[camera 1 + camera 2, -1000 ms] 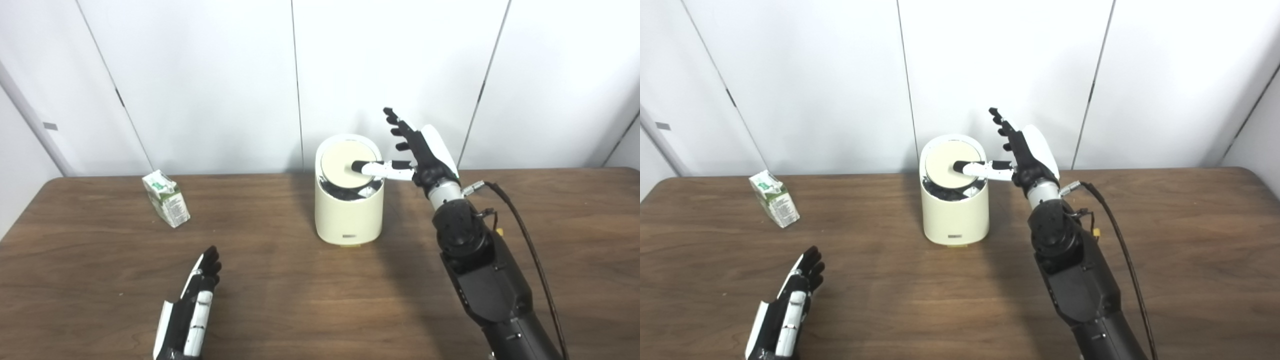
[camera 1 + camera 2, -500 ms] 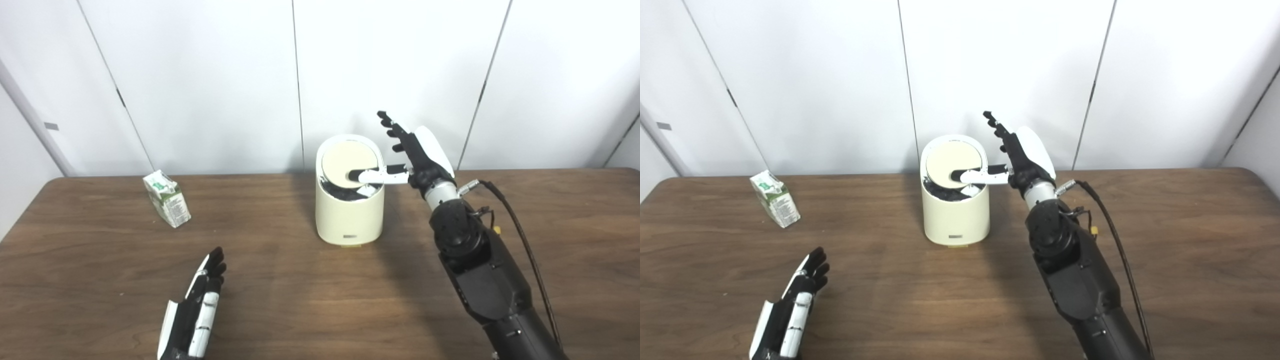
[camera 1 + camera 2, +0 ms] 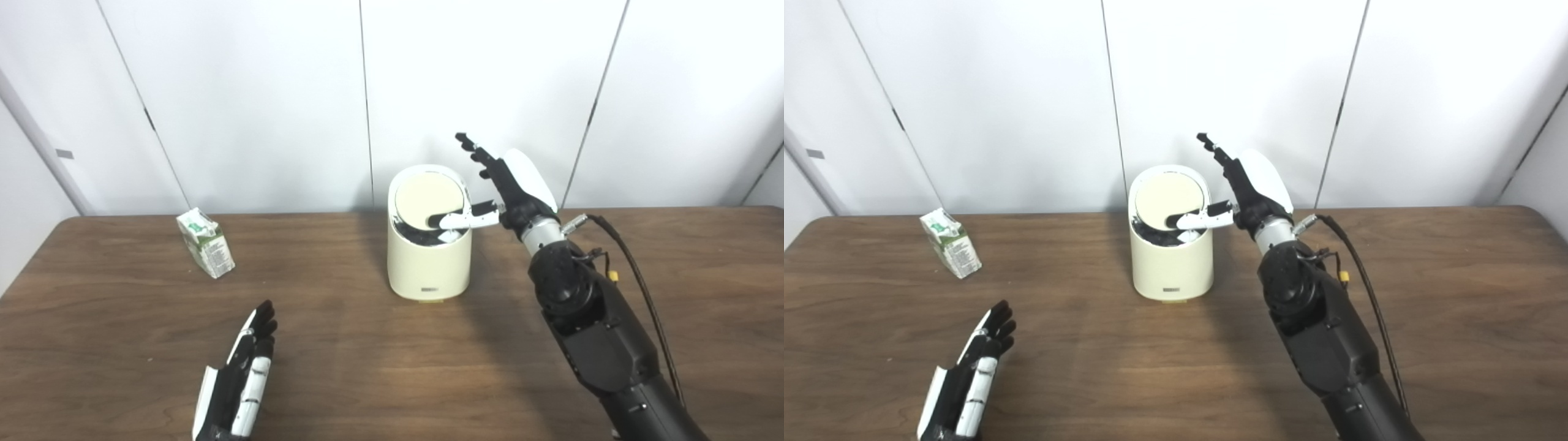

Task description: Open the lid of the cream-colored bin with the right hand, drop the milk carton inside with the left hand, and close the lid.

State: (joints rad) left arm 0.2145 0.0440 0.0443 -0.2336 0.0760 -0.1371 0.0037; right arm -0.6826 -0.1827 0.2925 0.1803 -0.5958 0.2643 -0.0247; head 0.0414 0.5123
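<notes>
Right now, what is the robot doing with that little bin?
The robot's right hand is at the top of the cream-colored bin, its thumb pressing the round lid, which is still shut. The fingers are spread and hold nothing. The milk carton stands untouched on the wooden table, far to the left of the bin. The left hand waits open near the front edge, so nothing has gone into the bin yet.
</notes>
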